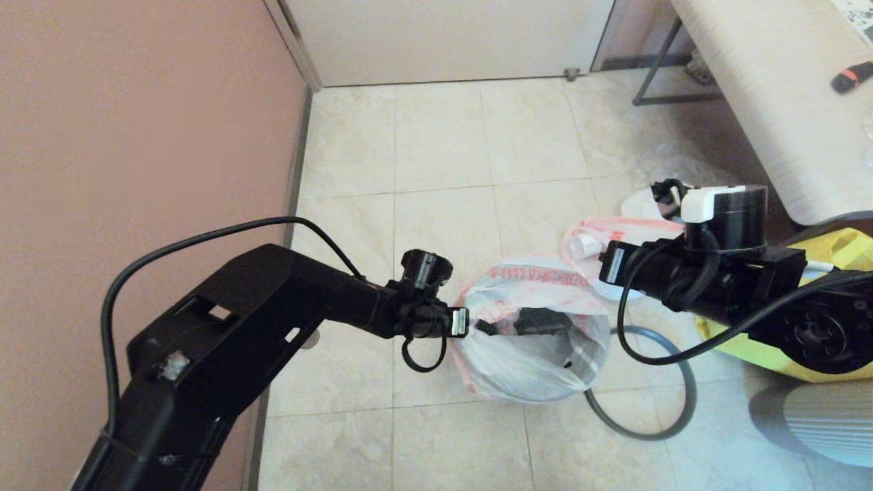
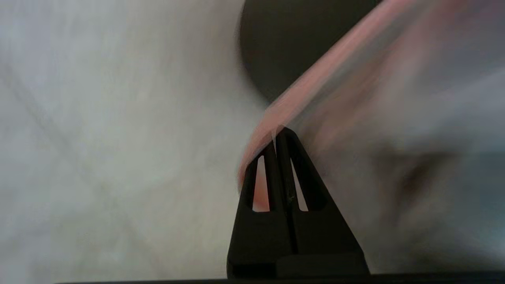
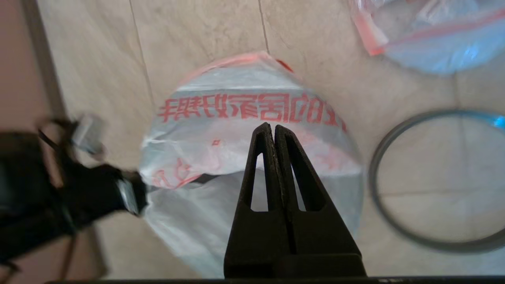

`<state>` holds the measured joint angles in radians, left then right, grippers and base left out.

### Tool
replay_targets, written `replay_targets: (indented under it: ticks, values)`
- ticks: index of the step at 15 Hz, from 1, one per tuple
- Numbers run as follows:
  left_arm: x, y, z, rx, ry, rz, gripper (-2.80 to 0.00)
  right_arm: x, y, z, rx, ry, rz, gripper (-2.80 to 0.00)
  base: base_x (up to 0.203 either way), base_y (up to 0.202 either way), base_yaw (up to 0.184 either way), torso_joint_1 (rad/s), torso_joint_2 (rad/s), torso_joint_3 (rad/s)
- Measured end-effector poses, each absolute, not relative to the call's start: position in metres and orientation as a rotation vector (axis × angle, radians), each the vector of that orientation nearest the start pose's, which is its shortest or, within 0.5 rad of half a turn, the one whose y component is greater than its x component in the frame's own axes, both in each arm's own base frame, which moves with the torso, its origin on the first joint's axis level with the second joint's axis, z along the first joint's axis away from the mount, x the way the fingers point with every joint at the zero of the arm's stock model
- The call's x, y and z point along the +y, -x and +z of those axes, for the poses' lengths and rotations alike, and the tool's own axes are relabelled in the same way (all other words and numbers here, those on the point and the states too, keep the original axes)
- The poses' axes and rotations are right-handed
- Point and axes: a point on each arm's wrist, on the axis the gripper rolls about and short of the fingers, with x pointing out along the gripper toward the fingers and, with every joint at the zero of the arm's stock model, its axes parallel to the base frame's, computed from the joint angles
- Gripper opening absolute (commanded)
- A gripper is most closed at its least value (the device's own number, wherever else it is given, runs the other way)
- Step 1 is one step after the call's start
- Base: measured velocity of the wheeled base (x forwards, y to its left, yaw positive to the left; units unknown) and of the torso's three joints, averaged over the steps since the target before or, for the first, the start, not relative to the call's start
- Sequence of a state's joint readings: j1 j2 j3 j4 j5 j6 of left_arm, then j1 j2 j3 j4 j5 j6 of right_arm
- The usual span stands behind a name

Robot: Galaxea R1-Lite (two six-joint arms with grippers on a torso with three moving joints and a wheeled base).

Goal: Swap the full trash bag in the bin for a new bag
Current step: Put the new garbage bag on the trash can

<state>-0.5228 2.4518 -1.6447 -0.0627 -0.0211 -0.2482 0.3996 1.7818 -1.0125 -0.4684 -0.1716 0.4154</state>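
On the tiled floor (image 1: pixel 443 143), centre of the head view: the bin (image 1: pixel 539 319), dark through the thin film of the new bag (image 1: pixel 525 354) draped over its mouth, red characters along the bag's 12 o'clock side.

At the bin's 9 o'clock edge: the left claw (image 2: pixel 276 132), pressed shut on the bag's pink-red edge, film pinched between the fingertips.

Above the bag-covered bin: the right claw (image 3: pixel 273 127), fingers pressed together, gripping nothing, clear of the plastic.

Flat on the floor at the bin's 4 o'clock, just beside it: the grey hoop (image 1: pixel 672 409), off the bin.

At the bin's 1 o'clock, partly behind the right arm: the full trash bag (image 1: pixel 593 235), white with pink-red edges, lying on the tiles.

Near 3 o'clock: a yellow tote (image 1: pixel 849 249).
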Motion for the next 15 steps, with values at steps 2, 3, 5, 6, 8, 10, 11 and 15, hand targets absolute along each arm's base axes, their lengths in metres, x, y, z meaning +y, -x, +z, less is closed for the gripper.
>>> replay_targets:
  ticks: [2,3,5,6,8,10,11,15]
  values:
    - [-0.239,-0.404,0.057,0.806,0.038,-0.425,-2.80,0.124,-0.304,0.200,0.352,-0.357,0.153,-2.80,0.000,0.000,0.000,0.000,0.00,0.000]
    - [-0.236,-0.398,0.065,0.806,0.039,-0.426,-2.80,0.124,-0.298,0.201,0.362,-0.360,0.156,-2.80,0.000,0.000,0.000,0.000,0.00,0.000]
    - [-0.230,-0.382,0.082,0.801,0.034,-0.420,-2.80,0.123,-0.282,0.206,0.364,-0.360,0.175,-2.80,0.000,0.000,0.000,0.000,0.00,0.000]
    - [-0.227,-0.371,0.094,0.792,0.031,-0.423,-2.80,0.123,-0.273,0.207,0.363,-0.359,0.186,-2.80,0.000,0.000,0.000,0.000,0.00,0.000]
    - [-0.222,-0.346,0.117,0.775,0.025,-0.439,-2.80,0.116,-0.253,0.205,0.377,-0.353,0.192,-2.80,0.000,0.000,0.000,0.000,0.00,0.000]
    - [-0.224,-0.313,0.137,0.772,-0.006,-0.463,-2.80,0.104,-0.238,0.194,0.408,-0.344,0.169,-2.80,0.000,0.000,0.000,0.000,0.00,0.000]
    - [-0.227,-0.298,0.145,0.783,-0.033,-0.463,-2.80,0.096,-0.233,0.187,0.427,-0.341,0.143,-2.80,0.000,0.000,0.000,0.000,0.00,0.000]
    - [-0.245,-0.273,0.178,0.755,-0.084,-0.495,-2.80,0.055,-0.224,0.160,0.474,-0.437,0.121,-2.80,0.000,0.000,0.000,0.000,0.00,0.000]
